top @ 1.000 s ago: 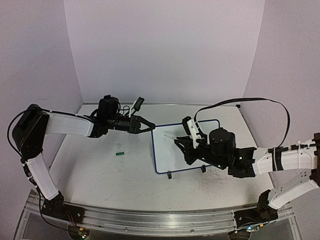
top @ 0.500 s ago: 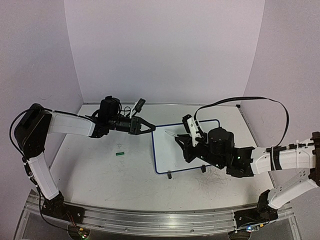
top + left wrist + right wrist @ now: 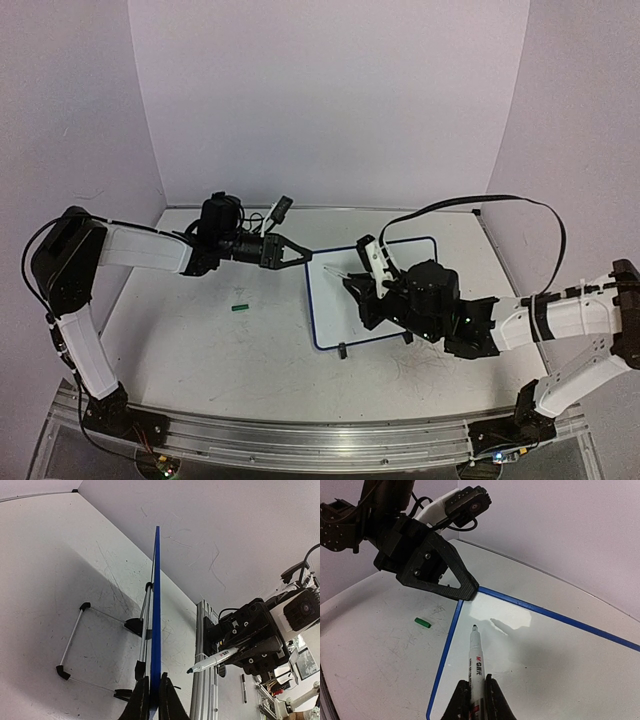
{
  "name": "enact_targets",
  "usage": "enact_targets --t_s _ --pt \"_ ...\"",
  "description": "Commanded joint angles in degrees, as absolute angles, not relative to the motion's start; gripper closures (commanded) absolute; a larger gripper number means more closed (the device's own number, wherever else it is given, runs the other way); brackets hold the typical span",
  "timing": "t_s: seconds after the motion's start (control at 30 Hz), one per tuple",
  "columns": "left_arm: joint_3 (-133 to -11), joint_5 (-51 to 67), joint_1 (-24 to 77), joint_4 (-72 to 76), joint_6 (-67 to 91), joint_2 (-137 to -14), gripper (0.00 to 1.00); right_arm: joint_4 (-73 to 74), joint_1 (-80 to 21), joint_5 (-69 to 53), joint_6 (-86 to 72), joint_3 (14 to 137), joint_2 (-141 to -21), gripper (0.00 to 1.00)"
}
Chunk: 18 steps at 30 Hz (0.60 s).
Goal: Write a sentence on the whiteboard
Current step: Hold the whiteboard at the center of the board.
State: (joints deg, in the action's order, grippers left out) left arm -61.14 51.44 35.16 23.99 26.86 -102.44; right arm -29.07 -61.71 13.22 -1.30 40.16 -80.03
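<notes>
**Blue-framed whiteboard clamped at one corner, marker tip over it**

Whiteboard (image 3: 330, 312) sits on the bench (image 3: 200, 350), a little right of the middle. Its two black clip feet (image 3: 340, 350) are on the edge nearest the arm bases.

Left gripper (image 3: 303, 256): jaws closed onto the board's far-left corner. The left wrist view shows the frame edge-on, with the thin blue strip (image 3: 156, 605) running up from between the two fingers (image 3: 141, 702). The grip is on the frame only.

Right gripper (image 3: 476, 702): jaws closed around the barrel of a white marker (image 3: 476, 660). The marker is uncapped, with its dark tip pointing away from the wrist. The tip is over the white surface (image 3: 545, 655), just inside the left frame edge and near the corner the left gripper holds. Contact with the board cannot be told.

A small green cap (image 3: 239, 308) lies on the bench to the left of the board, apart from it and from both arms.
</notes>
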Motion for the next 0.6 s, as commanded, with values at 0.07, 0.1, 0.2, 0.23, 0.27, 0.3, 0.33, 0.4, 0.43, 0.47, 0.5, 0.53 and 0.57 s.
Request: enact_targets --t_s 0.07,0.1,0.2,0.23,0.27,0.3,0.33,0.4,0.43,0.47,0.5,0.53,0.57 --pt "-62.5 52.4 35.2 24.9 25.1 -103.4 0.98 -33.9 -62.1 15.0 -0.5 40.7 -80.3 1.0" --pt "-62.5 52.5 35.2 25.0 24.8 -103.4 0.99 -34.0 -62.2 15.2 -0.5 40.8 -80.4 1.0" --pt "-62.0 53.0 35.3 24.9 23.6 -103.3 1.0 -34.1 -62.2 15.3 -0.5 41.1 -81.0 1.0" --pt "-61.8 53.2 35.2 24.9 23.0 -103.3 1.0 -34.1 -62.2 15.3 -0.5 41.2 -81.2 1.0" --pt "-61.6 53.3 35.2 25.0 22.3 -103.2 1.0 -34.1 -62.2 15.1 -0.5 41.3 -81.4 1.0" --pt "-61.4 53.3 35.3 25.0 21.6 -103.1 1.0 -34.3 -62.2 14.9 -0.4 41.3 -81.5 1.0" --pt "-61.2 53.3 35.3 25.0 20.9 -102.9 1.0 -34.5 -62.2 14.7 -0.4 41.3 -81.6 1.0" --pt "-60.7 53.2 35.3 25.0 19.8 -102.8 1.0 -34.7 -62.2 14.3 -0.5 41.4 -81.8 1.0" --pt "-60.6 53.2 35.2 25.0 19.5 -103.0 1.0 -34.8 -62.2 14.3 -0.5 41.4 -81.9 1.0" --pt "-60.5 53.2 35.3 25.0 19.2 -103.1 1.0 -34.8 -62.2 14.2 -0.4 41.4 -81.9 1.0" --pt "-60.4 53.3 35.3 25.0 19.0 -103.2 1.0 -34.8 -62.2 14.0 -0.5 41.4 -82.0 1.0" --pt "-60.4 53.4 35.3 25.0 18.9 -103.4 1.0 -34.8 -62.2 13.9 -0.5 41.6 -82.0 1.0" --pt "-60.4 53.5 35.2 25.0 18.8 -103.6 1.0 -34.8 -62.3 13.9 -0.5 41.7 -82.1 1.0"
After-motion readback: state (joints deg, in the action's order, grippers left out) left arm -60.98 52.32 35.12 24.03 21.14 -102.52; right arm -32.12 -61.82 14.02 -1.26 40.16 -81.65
